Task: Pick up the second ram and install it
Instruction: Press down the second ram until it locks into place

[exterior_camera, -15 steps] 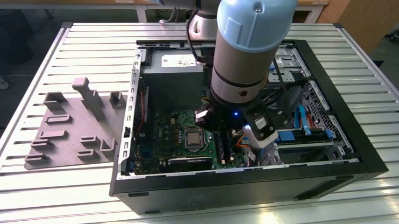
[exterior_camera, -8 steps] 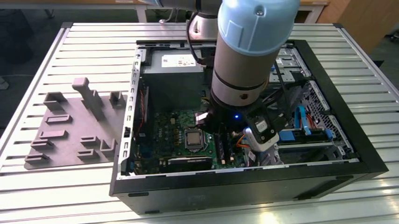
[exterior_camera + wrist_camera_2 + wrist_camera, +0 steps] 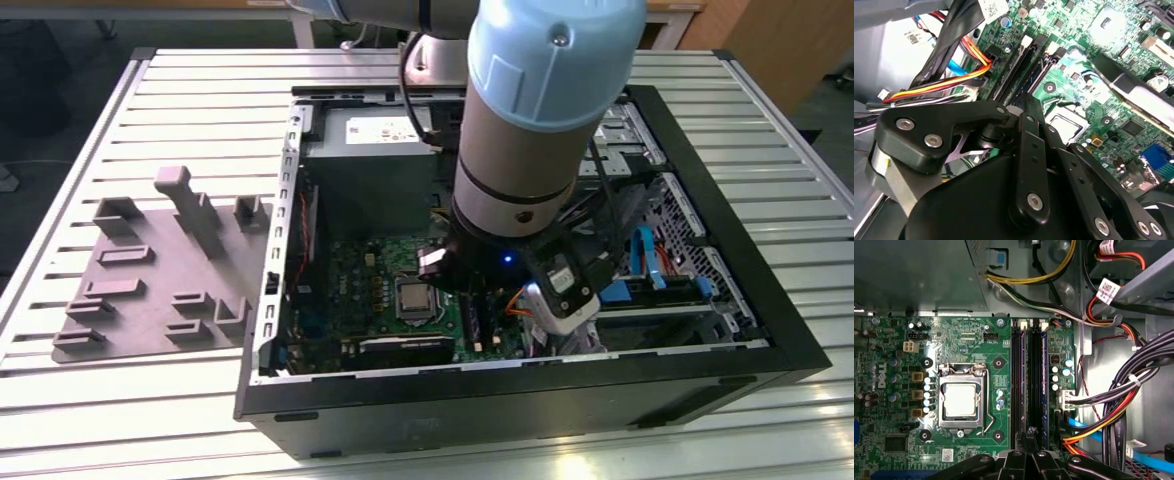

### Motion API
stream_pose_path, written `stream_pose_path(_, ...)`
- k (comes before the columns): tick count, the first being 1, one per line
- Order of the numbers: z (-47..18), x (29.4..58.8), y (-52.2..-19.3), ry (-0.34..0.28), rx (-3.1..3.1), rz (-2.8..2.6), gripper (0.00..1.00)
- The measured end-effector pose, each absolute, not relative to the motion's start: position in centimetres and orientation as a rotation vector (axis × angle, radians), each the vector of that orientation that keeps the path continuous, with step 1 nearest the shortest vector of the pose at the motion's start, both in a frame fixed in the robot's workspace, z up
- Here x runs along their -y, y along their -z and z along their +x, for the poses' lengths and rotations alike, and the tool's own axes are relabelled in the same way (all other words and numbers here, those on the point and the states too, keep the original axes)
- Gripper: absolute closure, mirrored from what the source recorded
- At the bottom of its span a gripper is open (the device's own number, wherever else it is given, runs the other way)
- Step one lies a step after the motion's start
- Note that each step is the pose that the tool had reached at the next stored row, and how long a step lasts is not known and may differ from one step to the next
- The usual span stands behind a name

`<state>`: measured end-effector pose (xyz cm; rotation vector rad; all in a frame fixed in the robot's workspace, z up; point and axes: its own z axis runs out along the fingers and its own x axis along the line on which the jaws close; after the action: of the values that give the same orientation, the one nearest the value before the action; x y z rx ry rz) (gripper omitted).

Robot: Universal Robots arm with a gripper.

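Note:
Two dark blue-green ram sticks stand on edge in the long black slots of the green motherboard (image 3: 979, 340). One ram (image 3: 1044, 380) is in the slot nearest the cables. The second ram (image 3: 1025, 380) (image 3: 1033, 75) stands two slots over. My gripper (image 3: 1029, 434) (image 3: 1027, 107) is shut, its black fingertips together over the near end of that second ram's slot. Whether they touch the stick is hidden by the linkage. In the exterior view the arm (image 3: 534, 130) reaches down into the open computer case (image 3: 534, 405).
A processor socket (image 3: 960, 400) lies beside the slots. Bundles of black, red, orange and blue cables (image 3: 1119, 405) crowd the other side. A grey moulded fixture plate (image 3: 160, 270) with upright posts lies on the slatted table at the exterior view's left.

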<state>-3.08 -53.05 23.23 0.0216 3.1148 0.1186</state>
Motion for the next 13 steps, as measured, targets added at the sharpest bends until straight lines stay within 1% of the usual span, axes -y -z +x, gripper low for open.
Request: stream_pose_path(13,-3.08,53.46,-22.72,-0.118,-3.115,0.022,0.89)
